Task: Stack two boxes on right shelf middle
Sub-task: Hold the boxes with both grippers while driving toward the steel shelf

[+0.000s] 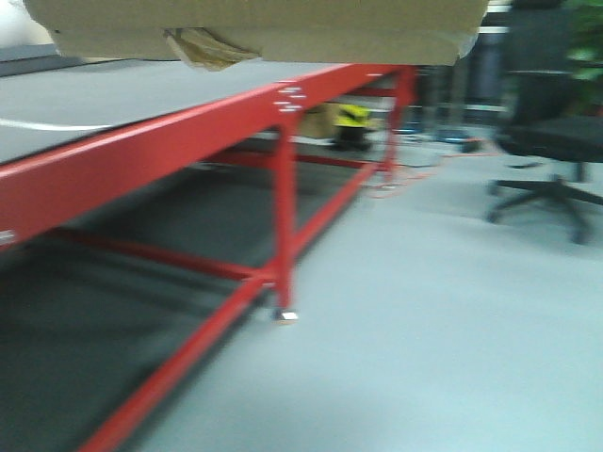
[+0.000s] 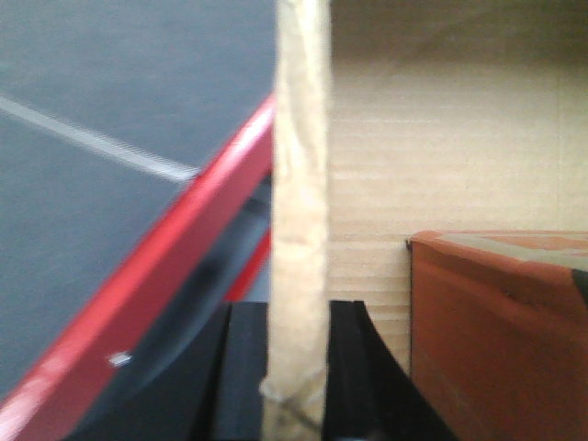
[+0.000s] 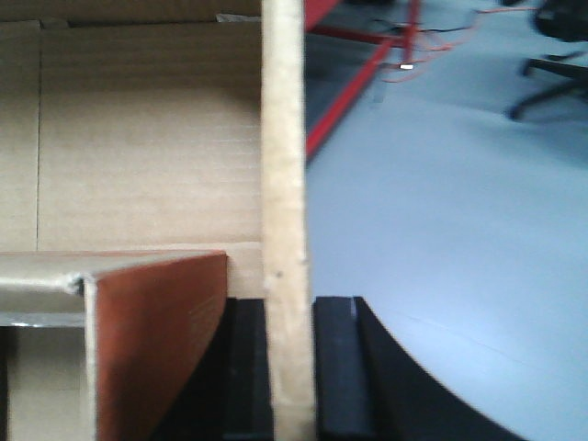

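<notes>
I hold an open cardboard box between both arms. Its underside [image 1: 283, 28] fills the top of the front view. My left gripper [image 2: 296, 367] is shut on the box's left wall [image 2: 301, 184], one black finger on each side. My right gripper [image 3: 289, 367] is shut on the box's right wall [image 3: 283, 165] the same way. A smaller reddish-brown box [image 2: 501, 331] sits inside the big one; it also shows in the right wrist view [image 3: 156, 340]. The red shelf frame [image 1: 188, 141] with its grey deck [image 1: 122, 89] lies below and to the left of the box.
The shelf's red legs and braces [image 1: 283, 217] run down to the grey floor [image 1: 443, 320]. A black office chair [image 1: 551, 151] stands at the right. A yellow and black object [image 1: 350, 118] and orange cables [image 1: 415, 174] lie on the floor behind the shelf.
</notes>
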### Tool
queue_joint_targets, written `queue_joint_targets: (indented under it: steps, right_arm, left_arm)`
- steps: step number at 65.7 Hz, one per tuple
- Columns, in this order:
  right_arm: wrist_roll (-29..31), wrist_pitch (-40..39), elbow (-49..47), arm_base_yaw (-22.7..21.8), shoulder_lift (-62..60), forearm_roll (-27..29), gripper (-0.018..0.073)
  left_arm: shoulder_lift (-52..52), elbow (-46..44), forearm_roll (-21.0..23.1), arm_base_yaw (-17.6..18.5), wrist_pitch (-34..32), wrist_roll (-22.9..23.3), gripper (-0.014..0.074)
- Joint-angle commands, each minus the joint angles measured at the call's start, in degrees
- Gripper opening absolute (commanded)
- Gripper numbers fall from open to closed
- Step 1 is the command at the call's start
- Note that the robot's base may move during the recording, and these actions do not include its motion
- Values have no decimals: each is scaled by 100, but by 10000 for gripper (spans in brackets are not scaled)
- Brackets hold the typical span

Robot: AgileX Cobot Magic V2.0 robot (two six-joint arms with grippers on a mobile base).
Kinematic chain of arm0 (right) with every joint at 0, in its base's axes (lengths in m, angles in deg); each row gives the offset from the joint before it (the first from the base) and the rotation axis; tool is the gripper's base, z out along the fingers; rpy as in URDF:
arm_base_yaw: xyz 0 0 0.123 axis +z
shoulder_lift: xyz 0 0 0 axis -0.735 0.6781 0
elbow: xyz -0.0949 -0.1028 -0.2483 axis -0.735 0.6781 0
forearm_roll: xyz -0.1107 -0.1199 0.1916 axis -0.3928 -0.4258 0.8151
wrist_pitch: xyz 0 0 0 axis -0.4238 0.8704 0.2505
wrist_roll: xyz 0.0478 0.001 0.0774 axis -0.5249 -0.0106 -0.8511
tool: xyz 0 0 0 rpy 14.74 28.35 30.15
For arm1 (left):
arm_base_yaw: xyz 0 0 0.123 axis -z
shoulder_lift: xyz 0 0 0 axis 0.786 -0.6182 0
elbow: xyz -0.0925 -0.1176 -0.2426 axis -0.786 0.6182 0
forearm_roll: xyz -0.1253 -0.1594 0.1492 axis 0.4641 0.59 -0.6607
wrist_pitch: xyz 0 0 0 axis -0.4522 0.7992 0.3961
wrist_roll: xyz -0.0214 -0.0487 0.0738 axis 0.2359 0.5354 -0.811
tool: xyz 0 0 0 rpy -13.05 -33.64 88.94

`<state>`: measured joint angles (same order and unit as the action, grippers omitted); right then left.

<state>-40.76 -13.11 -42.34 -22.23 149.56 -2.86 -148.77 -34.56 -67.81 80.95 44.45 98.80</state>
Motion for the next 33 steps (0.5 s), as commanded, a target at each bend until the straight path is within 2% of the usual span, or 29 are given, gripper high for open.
queue_joint_targets:
  steps: [1,33]
  right_arm:
    - [-23,-99,-99,-47,-111,-278,-153]
    - [-23,-99,-99,-47,-111,-278,-153]
  left_arm:
    - [74,-73,-358,-18,-32,32,-111]
    - [74,-73,-370,-18,-32,32,-111]
